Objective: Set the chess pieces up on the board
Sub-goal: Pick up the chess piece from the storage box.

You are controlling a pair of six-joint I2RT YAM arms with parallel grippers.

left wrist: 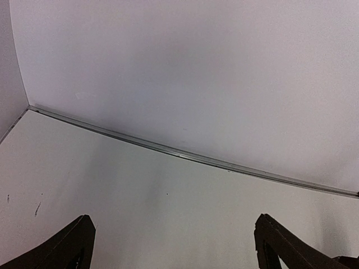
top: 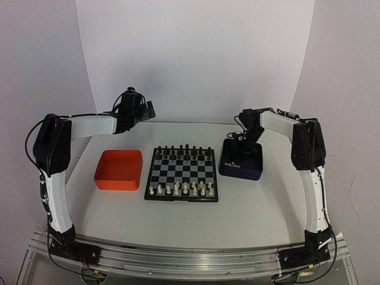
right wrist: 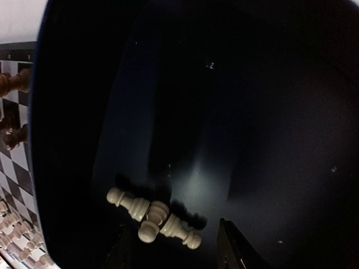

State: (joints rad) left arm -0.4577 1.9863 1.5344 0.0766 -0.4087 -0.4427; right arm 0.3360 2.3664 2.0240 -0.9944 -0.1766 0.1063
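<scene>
As right fingers (right wrist: 238,252) gape, chess pieces (right wrist: 152,217) ahead

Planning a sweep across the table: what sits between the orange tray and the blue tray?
The board lies between the orange tray and blue tray, in the top view.

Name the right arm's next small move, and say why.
Probably lower the right gripper and close on one cream-white chess piece: several lie tumbled on the dark blue tray's floor between its open fingers, off the board.
</scene>
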